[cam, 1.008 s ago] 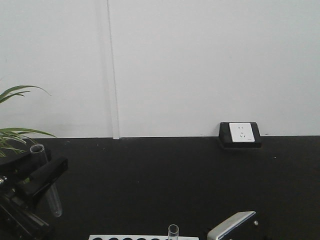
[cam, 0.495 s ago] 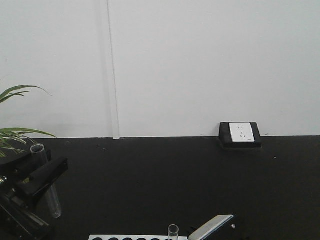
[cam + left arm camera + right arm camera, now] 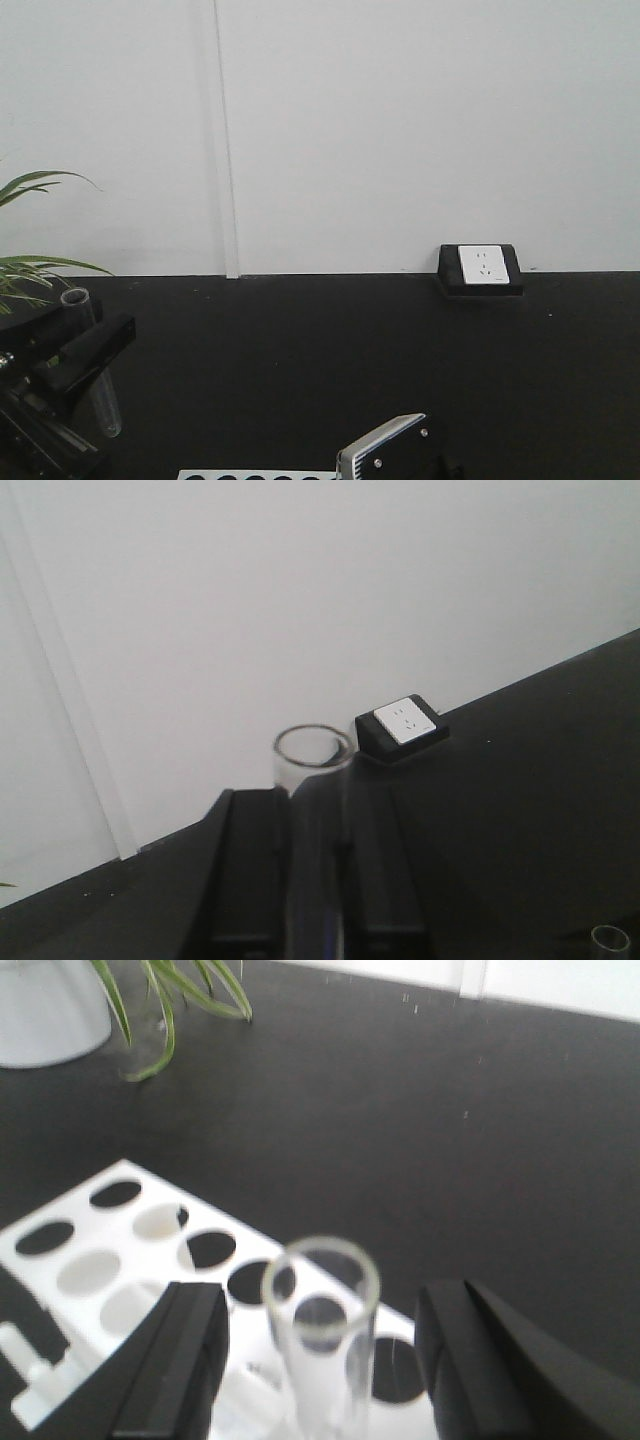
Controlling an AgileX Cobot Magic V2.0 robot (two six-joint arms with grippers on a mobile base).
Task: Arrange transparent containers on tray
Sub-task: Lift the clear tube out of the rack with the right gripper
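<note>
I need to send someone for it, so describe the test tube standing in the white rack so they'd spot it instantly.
On the black tabletop sits a white rack of round holes. Near its edge one clear glass test tube stands upright between the open black fingers of the right gripper. The holes around it look empty, and the only other tube is held tilted in the left gripper.

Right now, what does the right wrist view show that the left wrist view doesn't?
Only the right wrist view: the white tube rack, the potted plant, and the open right gripper straddling a racked test tube without touching it. Only the left wrist view: the wall socket and the held test tube clamped in the left gripper. Both: the black tabletop; the tube rim in the left view's lower right corner is probably that racked tube.
</note>
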